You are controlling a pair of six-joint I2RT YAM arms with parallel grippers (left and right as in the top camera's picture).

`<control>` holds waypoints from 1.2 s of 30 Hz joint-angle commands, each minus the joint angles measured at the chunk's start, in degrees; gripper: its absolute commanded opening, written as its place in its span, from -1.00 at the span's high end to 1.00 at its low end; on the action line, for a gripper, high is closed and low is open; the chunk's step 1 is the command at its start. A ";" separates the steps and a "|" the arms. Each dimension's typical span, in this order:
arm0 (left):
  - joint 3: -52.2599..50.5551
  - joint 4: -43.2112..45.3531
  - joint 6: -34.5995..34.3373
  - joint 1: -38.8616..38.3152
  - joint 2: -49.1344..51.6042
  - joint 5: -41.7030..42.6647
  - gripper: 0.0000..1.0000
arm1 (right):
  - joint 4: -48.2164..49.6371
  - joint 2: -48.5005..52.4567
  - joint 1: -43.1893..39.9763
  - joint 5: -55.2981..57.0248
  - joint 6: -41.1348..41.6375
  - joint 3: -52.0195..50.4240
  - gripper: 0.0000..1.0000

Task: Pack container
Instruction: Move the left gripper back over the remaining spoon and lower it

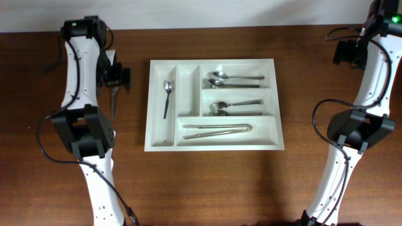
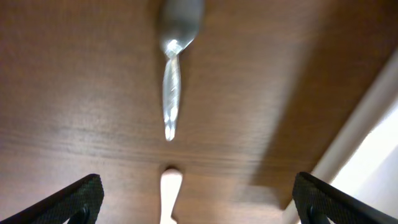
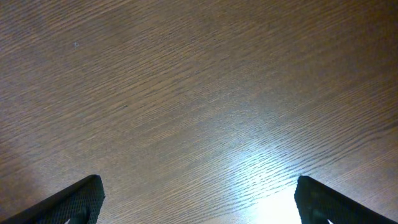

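Note:
The container is a white cutlery tray (image 1: pixel 277 100) at the table's middle. It holds a small spoon (image 1: pixel 167 95) in the left narrow slot, spoons (image 1: pixel 231 79), forks (image 1: pixel 233 107) and tongs (image 1: pixel 217 130) in the crosswise slots. My left gripper (image 1: pixel 117 75) hovers left of the tray, open (image 2: pixel 196 208) and empty. Under it a loose spoon (image 2: pixel 171 68) lies on the table, seen from overhead as a thin utensil (image 1: pixel 114 100). A second pale handle tip (image 2: pixel 169 190) lies between the fingers. My right gripper (image 1: pixel 347 53) is open (image 3: pixel 199 205) over bare wood.
The second narrow slot (image 1: pixel 188 88) of the tray is empty. A white edge (image 2: pixel 373 149) crosses the right side of the left wrist view. The table's far edge (image 1: pixel 220 26) runs close behind the tray and both arms.

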 commanded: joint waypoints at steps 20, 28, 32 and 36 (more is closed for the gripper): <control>-14.84 16.04 7.21 4.68 -3.80 2.86 -0.99 | 0.02 0.39 -0.02 0.09 0.68 0.02 -0.97; -17.55 18.25 9.49 4.70 -3.78 2.89 -0.99 | 0.00 0.39 -0.02 0.09 0.68 0.02 -0.97; -17.57 19.76 10.27 4.70 -3.78 2.93 -0.99 | 0.02 0.39 -0.02 0.09 0.68 0.02 -0.97; -17.75 21.27 10.21 4.70 -3.76 4.28 -0.98 | 0.00 0.39 -0.02 0.09 0.68 0.02 -0.97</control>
